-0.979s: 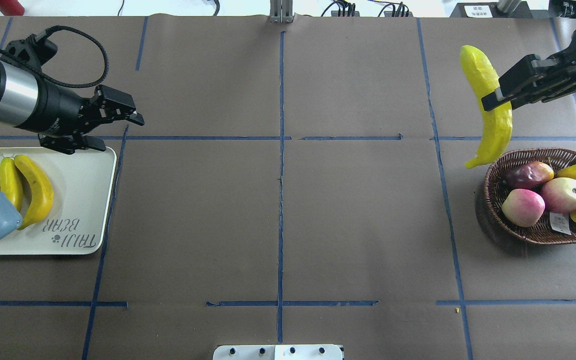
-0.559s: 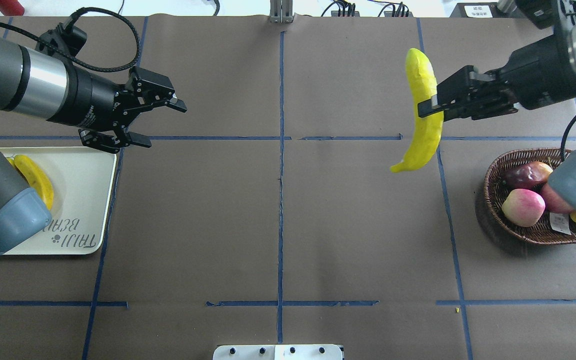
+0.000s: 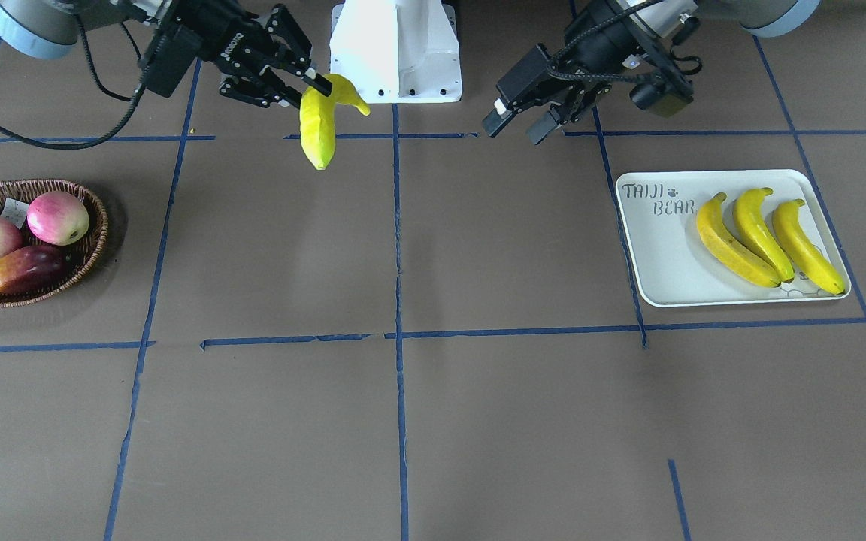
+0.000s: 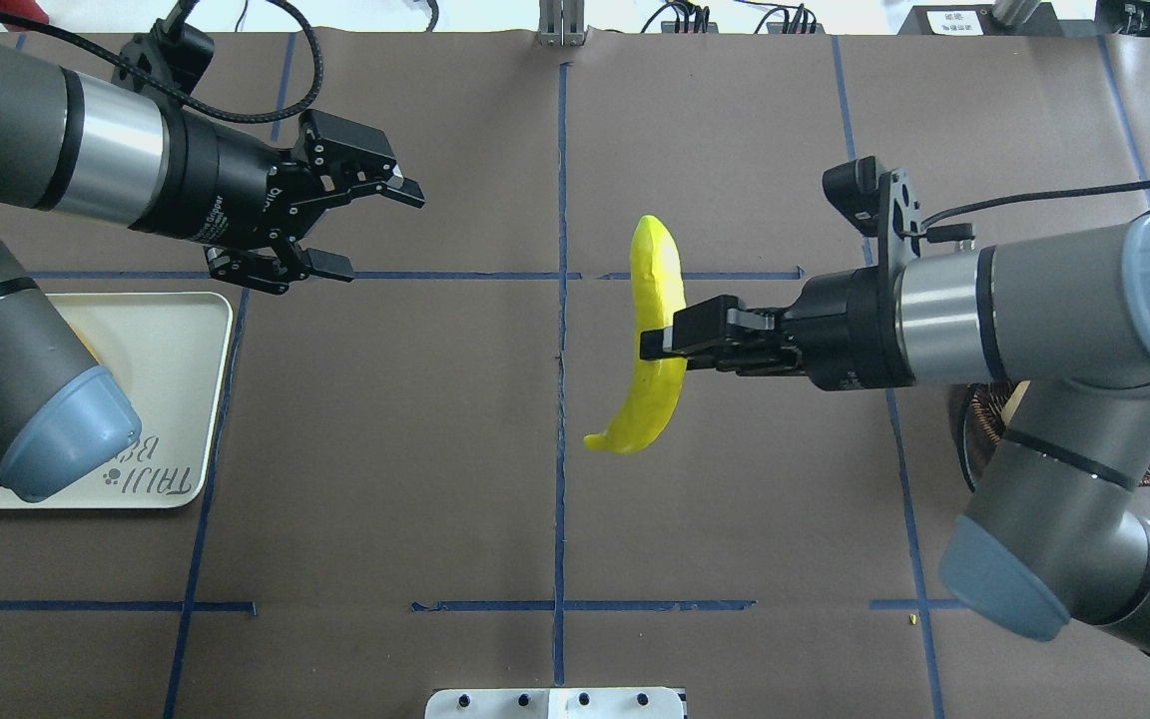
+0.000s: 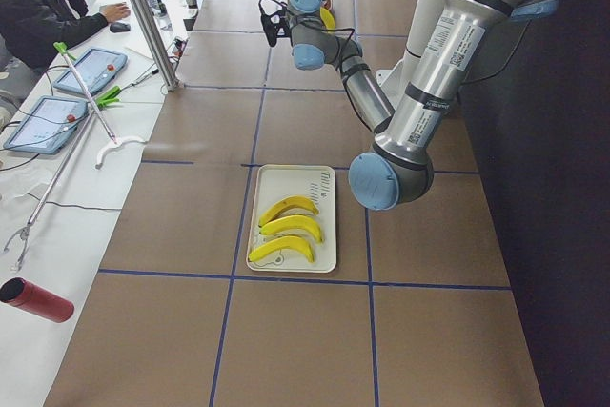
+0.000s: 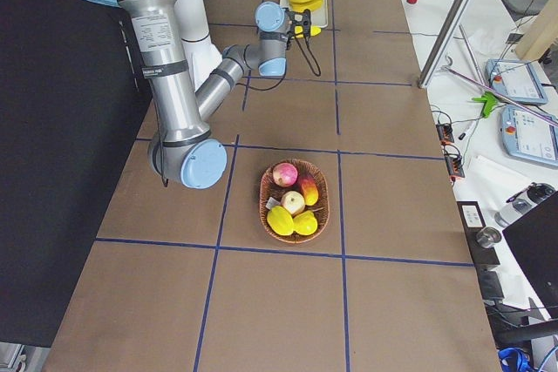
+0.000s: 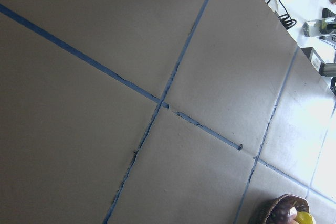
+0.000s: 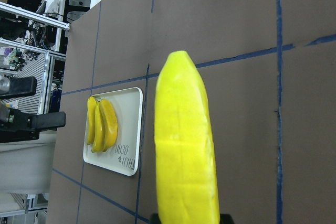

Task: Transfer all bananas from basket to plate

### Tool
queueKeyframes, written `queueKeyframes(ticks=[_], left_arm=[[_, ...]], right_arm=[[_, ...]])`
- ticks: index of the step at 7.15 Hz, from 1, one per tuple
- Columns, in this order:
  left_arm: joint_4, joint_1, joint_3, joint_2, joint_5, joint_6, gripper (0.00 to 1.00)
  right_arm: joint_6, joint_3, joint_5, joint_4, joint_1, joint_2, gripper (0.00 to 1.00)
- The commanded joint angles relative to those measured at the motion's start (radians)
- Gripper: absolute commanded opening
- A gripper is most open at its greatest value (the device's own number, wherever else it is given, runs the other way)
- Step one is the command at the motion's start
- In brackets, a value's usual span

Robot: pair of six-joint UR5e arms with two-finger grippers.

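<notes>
My right gripper (image 4: 649,345) is shut on a pale yellow banana (image 4: 657,270) and holds it in the air over the table's middle; it also shows in the front view (image 3: 318,128) and fills the right wrist view (image 8: 184,145). My left gripper (image 4: 380,232) is open and empty, in the air to the left of that banana, with a gap between them. Three bananas (image 3: 752,233) lie side by side on the white plate (image 3: 658,248). In the overhead view my left arm hides them on the plate (image 4: 166,340). The wicker basket (image 3: 95,225) holds no banana that I can see.
The basket holds two pink apples (image 3: 57,216), a red-yellow mango (image 3: 23,276) and other yellow fruit. My right arm covers most of the basket (image 4: 969,439) in the overhead view. The robot's white base (image 3: 395,52) stands at the near table edge. Blue tape lines cross the brown table.
My right gripper has carried the banana left, from above the basket to the table's middle. My left gripper has moved right, away from the plate, and stays open.
</notes>
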Motion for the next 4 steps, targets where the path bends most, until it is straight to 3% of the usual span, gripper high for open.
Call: queueKeyframes(ticks=[1, 4], left_arm=[[-0.044, 0.055, 0.033, -0.051, 0.001, 0.057, 0.99], [-0.054, 0.147, 0.058, -0.111, 0.010, 0.056, 0.99]], right_arm=[[-0.002, -0.006, -0.038, 0.001, -0.078, 0.032, 0.01], [-0.004, -0.009, -0.116, 0.004, -0.145, 0.036, 0.01]])
